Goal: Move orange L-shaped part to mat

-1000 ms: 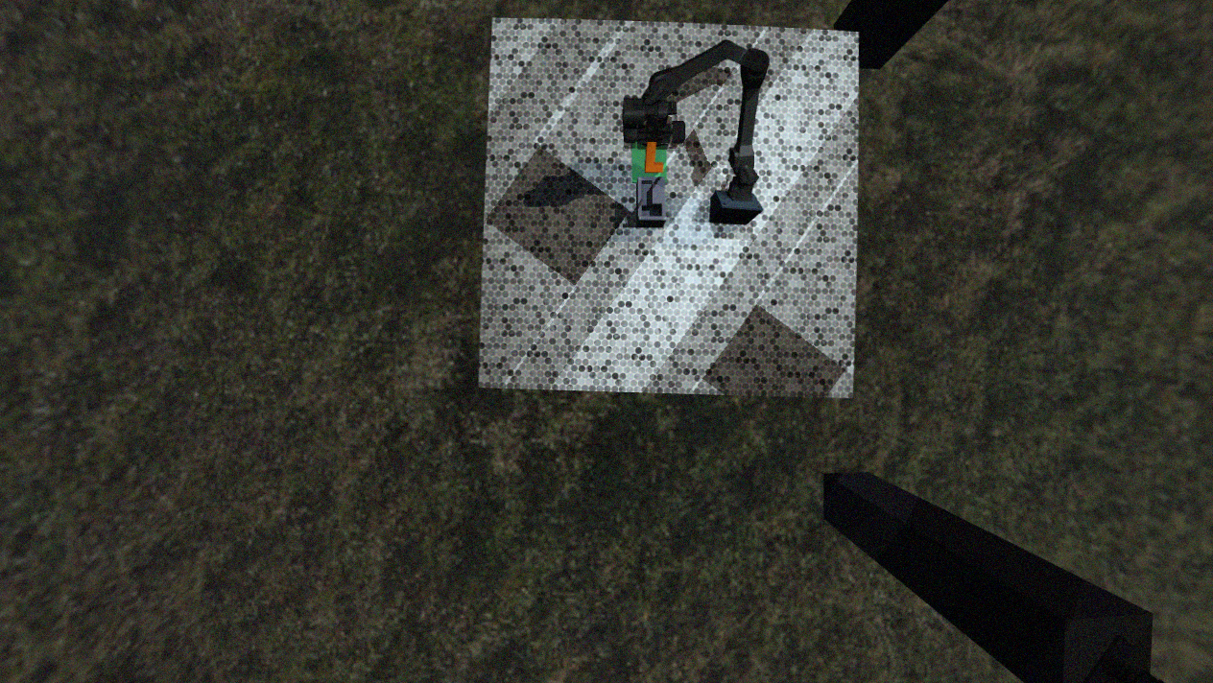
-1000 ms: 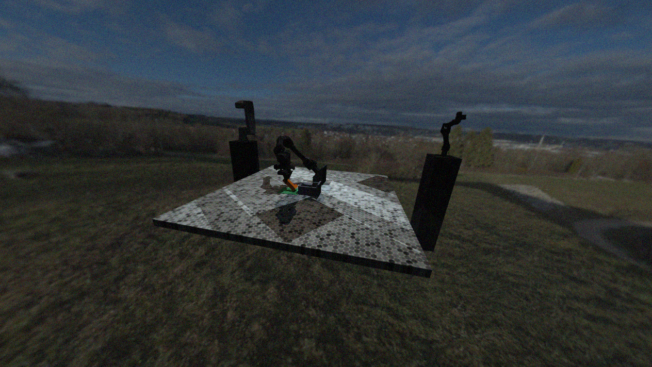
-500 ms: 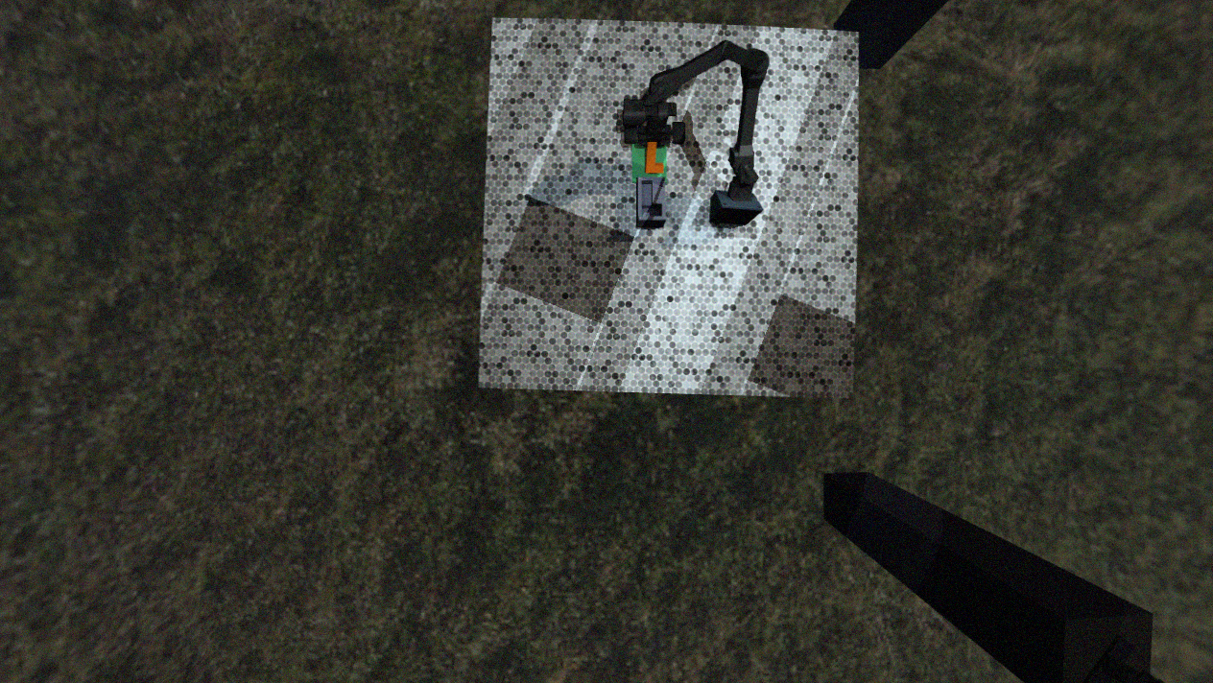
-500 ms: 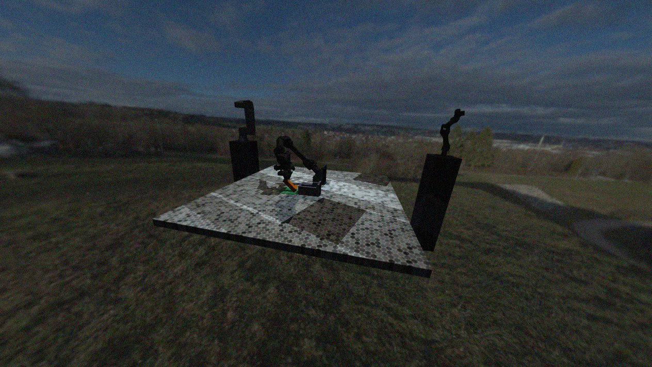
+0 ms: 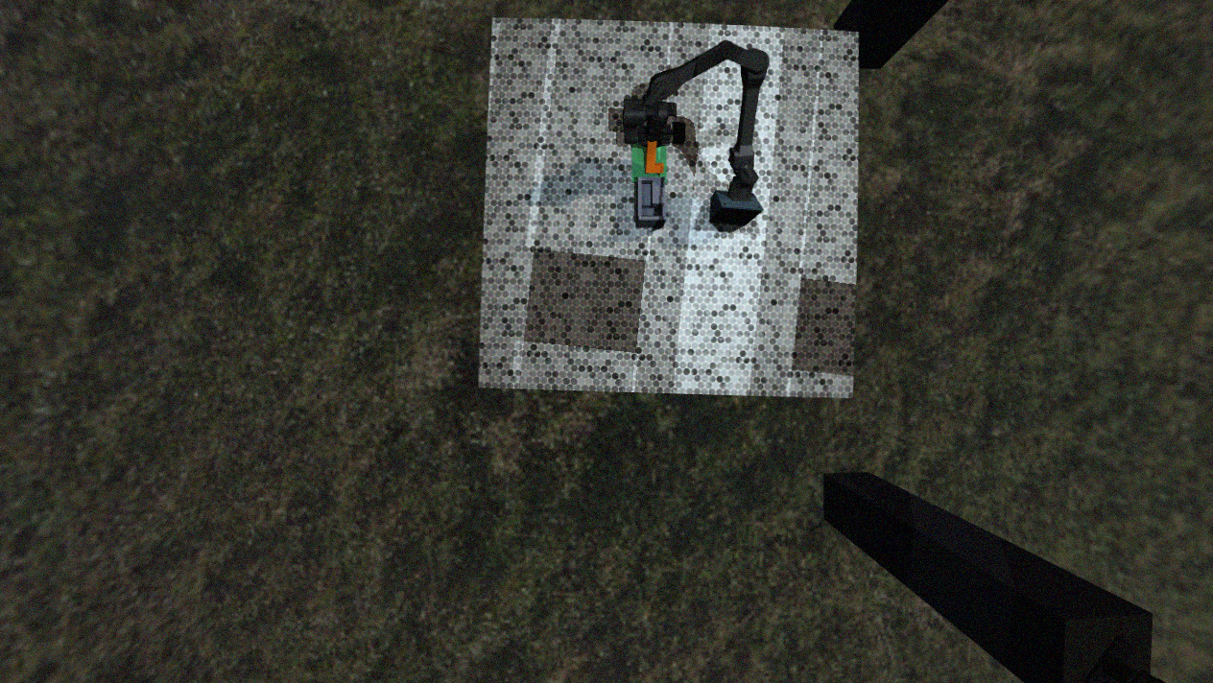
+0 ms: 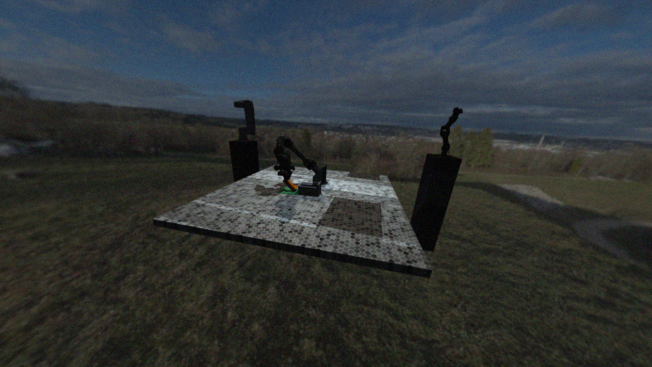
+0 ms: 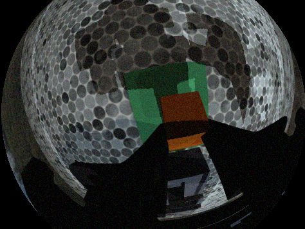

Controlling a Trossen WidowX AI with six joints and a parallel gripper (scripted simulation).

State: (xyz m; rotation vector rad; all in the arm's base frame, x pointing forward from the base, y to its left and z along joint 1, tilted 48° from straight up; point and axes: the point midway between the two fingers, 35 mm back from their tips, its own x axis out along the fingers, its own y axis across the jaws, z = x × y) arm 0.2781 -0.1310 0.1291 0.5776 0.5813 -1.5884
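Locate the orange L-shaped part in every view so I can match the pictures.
Top: orange part upper centre, over the green mat, just above the grey tray.
Exterior: a slanted orange sliver under the gripper, left of the tray.
Wrist: centre, pinched in the gripper.
Shared landmark: the green mat.

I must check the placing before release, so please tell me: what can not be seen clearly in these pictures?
- Top view: the hand covers the upper end of the orange L-shaped part, so the grip is hidden.
- Exterior view: the part, green mat and grey tray are too small; contact with the mat cannot be judged.
- Wrist view: the dark fingers hide the part's near end; the tray pocket is only partly seen.
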